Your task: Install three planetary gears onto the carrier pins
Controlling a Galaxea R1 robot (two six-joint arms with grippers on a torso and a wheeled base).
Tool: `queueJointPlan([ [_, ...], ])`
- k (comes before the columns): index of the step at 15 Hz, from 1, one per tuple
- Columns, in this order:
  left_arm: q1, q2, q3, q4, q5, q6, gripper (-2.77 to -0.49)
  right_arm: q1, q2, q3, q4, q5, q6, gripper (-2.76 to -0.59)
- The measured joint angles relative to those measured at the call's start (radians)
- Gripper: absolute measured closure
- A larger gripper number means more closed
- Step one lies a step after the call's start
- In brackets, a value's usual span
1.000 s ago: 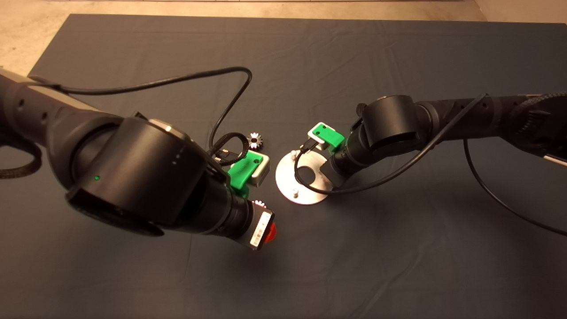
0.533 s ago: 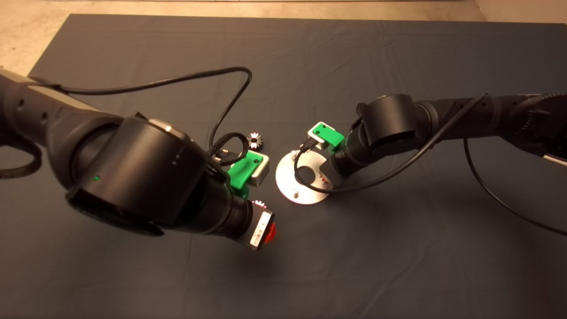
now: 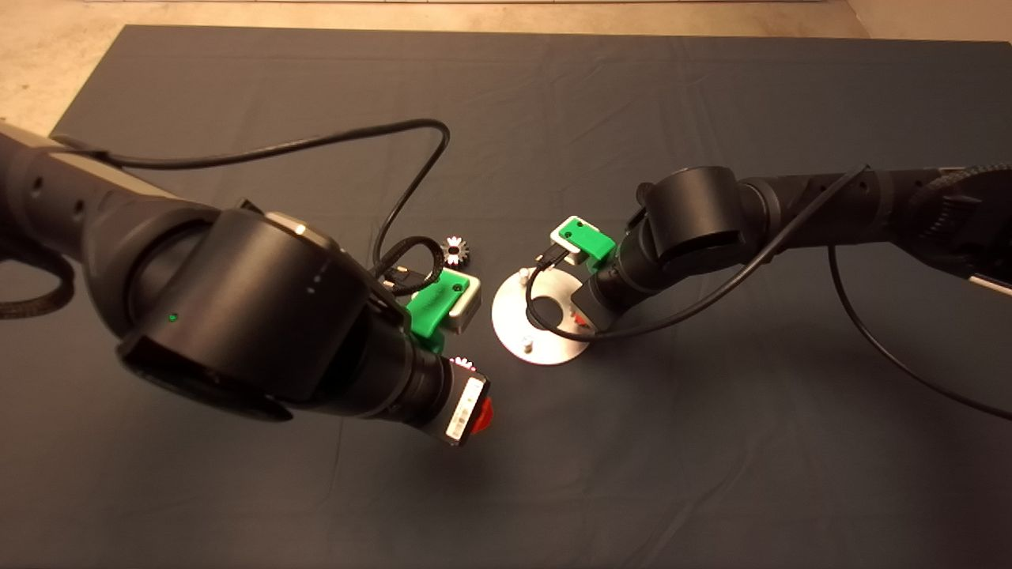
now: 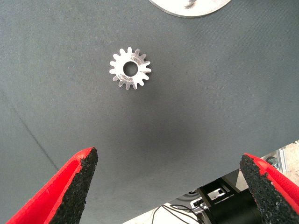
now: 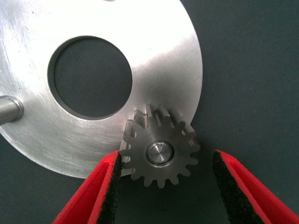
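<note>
Mat [image 3: 237, 490], pin-seated gear [image 5: 161, 151] wrist-view only

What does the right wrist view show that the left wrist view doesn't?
Right wrist only: a small silver toothed gear seated on a short silver carrier pin of the flat round silver plate, the plate's central hole, a second bare pin, and the right gripper, jaws open, either side of that gear.

Left wrist only: a loose gear flat on the dark mat, with the left gripper wide open.

Both: the plate, only its edge in the left wrist view.

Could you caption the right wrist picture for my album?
Gear seated on a pin of the silver plate, between the open right gripper.
</note>
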Motion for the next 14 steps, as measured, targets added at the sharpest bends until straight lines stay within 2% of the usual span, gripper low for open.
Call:
queueJointPlan([
  [2,0.000,0.000,0.000,0.000,0.000,0.000,-2.19,0.000,0.001,-0.003,0.044,-0.001,0.000,-1.44],
  [3,0.000,0.000,0.000,0.000,0.000,0.000,-2.19,0.000,0.003,-0.003,0.053,-0.002,0.000,-1.51],
  [4,0.000,0.000,0.000,0.000,0.000,0.000,-2.19,0.002,0.005,-0.003,0.076,-0.001,0.000,-1.58],
  [7,0.000,0.000,0.000,0.000,0.000,0.000,-2.19,0.013,0.006,-0.003,0.152,-0.002,-0.001,-1.60],
  [9,0.000,0.000,0.000,0.000,0.000,0.000,-2.19,0.034,0.006,-0.003,0.191,-0.002,-0.003,-1.60],
  [11,0.000,-0.002,0.000,0.000,0.000,0.000,-2.19,0.056,0.005,0.005,0.255,-0.003,-0.003,-1.60],
  [14,0.000,-0.002,0.000,0.000,0.000,0.000,-2.19,0.088,0.003,0.087,0.327,-0.002,0.002,-1.60],
])
